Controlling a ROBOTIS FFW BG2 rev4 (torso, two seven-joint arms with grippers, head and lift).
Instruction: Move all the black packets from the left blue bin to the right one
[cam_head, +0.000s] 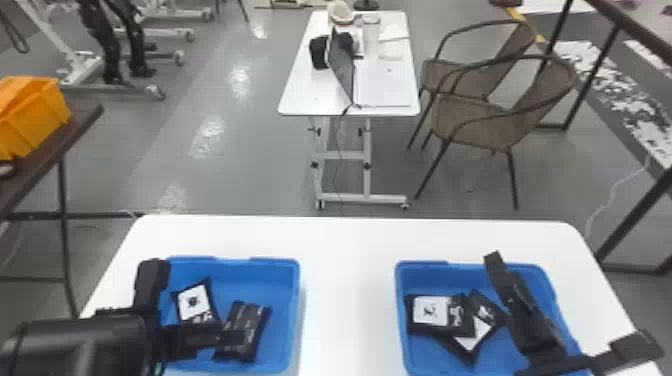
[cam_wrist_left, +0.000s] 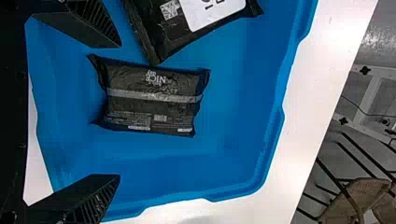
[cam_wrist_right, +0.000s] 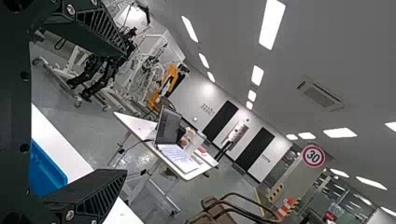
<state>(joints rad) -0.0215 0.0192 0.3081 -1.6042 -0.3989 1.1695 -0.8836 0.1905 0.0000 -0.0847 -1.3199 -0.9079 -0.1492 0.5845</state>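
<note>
white table above grey floor bears two blue bins, left pincer and right pincer each spread apart.

Orange bin is sitting on a dark table, head view left. Open laptop is standing on a white wheeled table farther back, two brown chairs standing just beside. Right wrist view: ceiling lights are glowing, round red-rimmed sign is facing the camera.
</note>
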